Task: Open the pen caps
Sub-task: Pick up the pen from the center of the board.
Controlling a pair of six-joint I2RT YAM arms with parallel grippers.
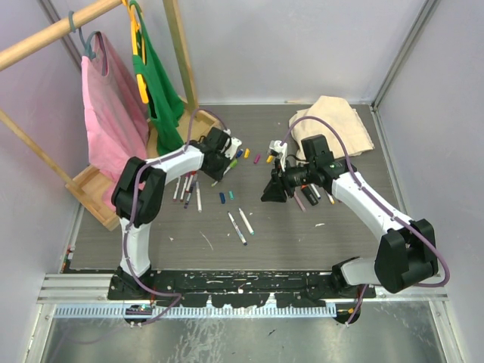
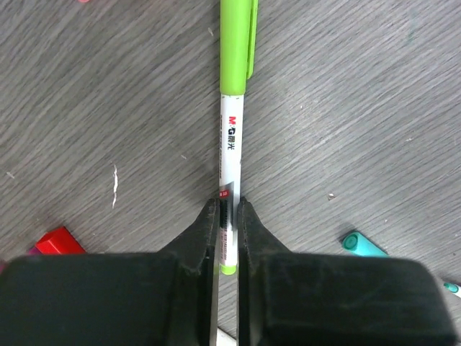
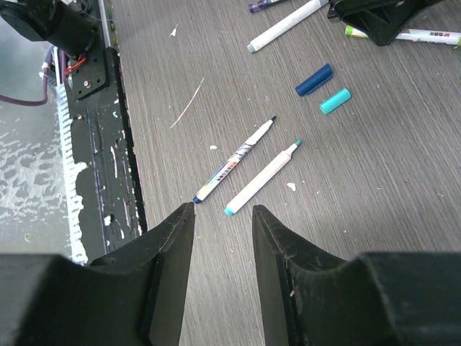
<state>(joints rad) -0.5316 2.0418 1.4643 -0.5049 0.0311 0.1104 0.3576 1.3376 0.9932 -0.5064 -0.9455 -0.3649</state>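
Jaws of the left gripper pinch the tail end of a thin white-barrelled marker. Holding it at the rear leaves its lime-green plastic cap, seated on the far end, exposed for pulling. The right gripper hangs above the grey wood-grain table, jaws apart and empty, presumably free to take that cap. A dark blue cap and a teal cap lie loose beyond it.
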